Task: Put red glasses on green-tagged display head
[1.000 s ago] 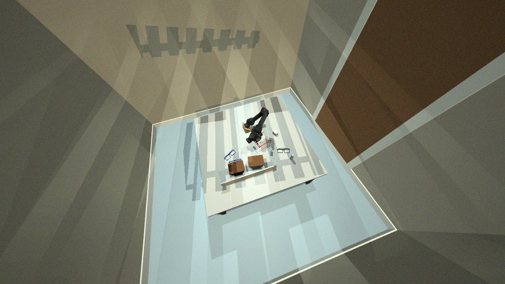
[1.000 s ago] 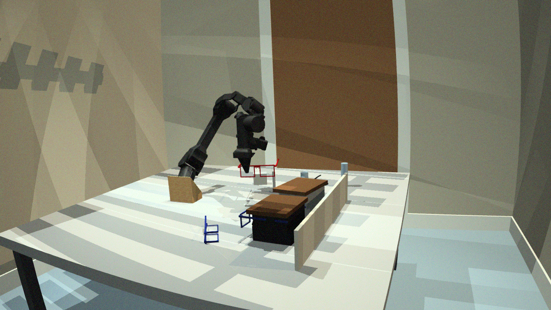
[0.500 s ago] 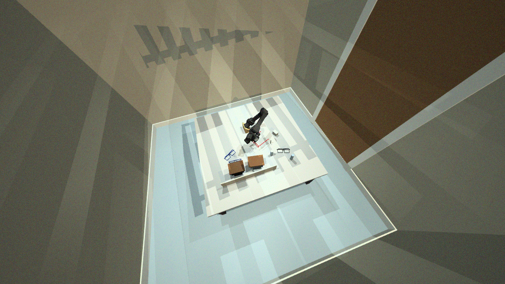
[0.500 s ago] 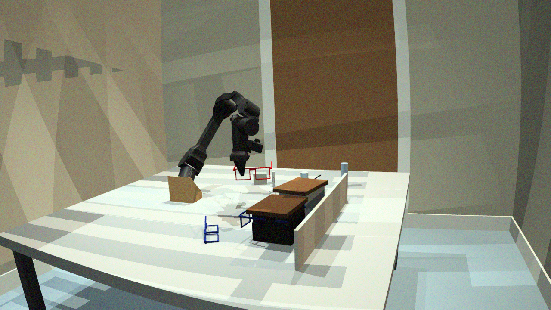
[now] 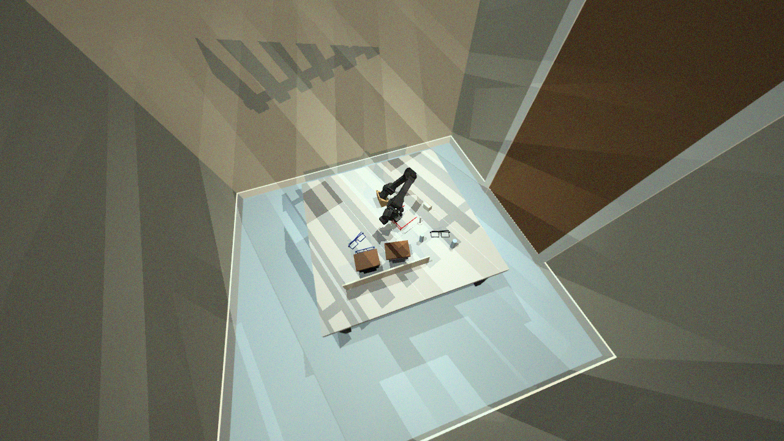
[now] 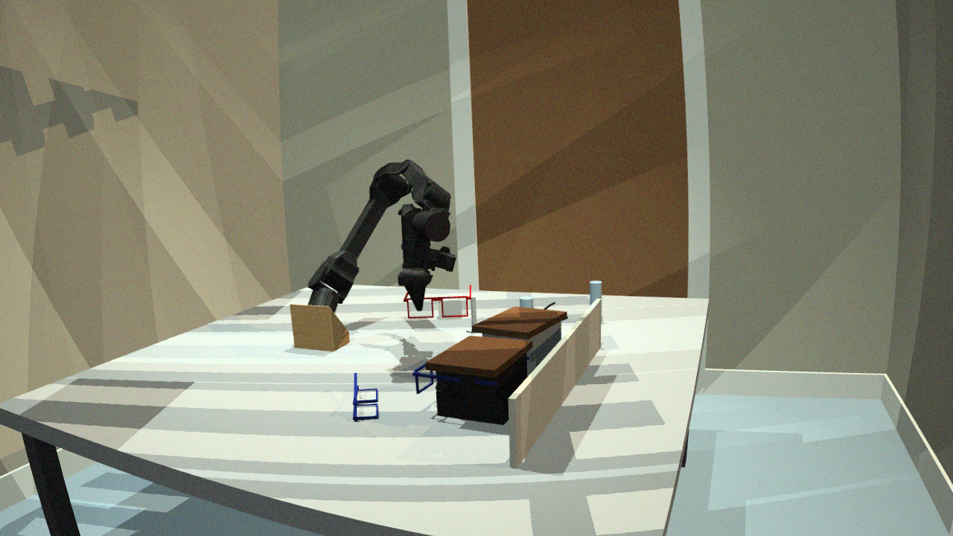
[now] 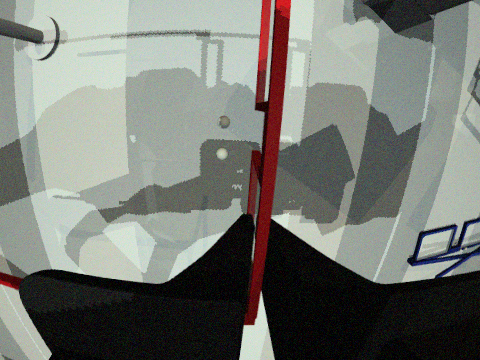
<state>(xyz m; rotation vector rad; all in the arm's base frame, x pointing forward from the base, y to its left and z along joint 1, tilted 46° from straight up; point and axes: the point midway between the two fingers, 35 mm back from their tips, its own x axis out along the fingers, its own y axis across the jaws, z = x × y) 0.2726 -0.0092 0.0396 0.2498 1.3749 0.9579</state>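
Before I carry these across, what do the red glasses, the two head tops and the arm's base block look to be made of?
Red glasses: probably glossy plastic; bright highlights on the rim, though painted metal is possible.
Head tops: perhaps stained wood, given the brown color.
Base block: likely matte wood, tan with faint grain.

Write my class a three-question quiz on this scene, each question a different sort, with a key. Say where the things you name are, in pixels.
1. True or false: the red glasses point(image 5: 401, 228) point(image 6: 456, 297) point(image 7: 272, 130) are already resting on a display head.
2. Multiple choice: what colour is the pair already worn by one display head point(image 5: 366, 260) point(image 6: 470, 400)?
A) black
B) blue
C) yellow
3. Fill in the blank: the fingers point(image 5: 395, 220) point(image 6: 418, 307) are closed on the ____ of the red glasses (frame front or loose temple tip).

Key: 1. False; 2. B; 3. frame front
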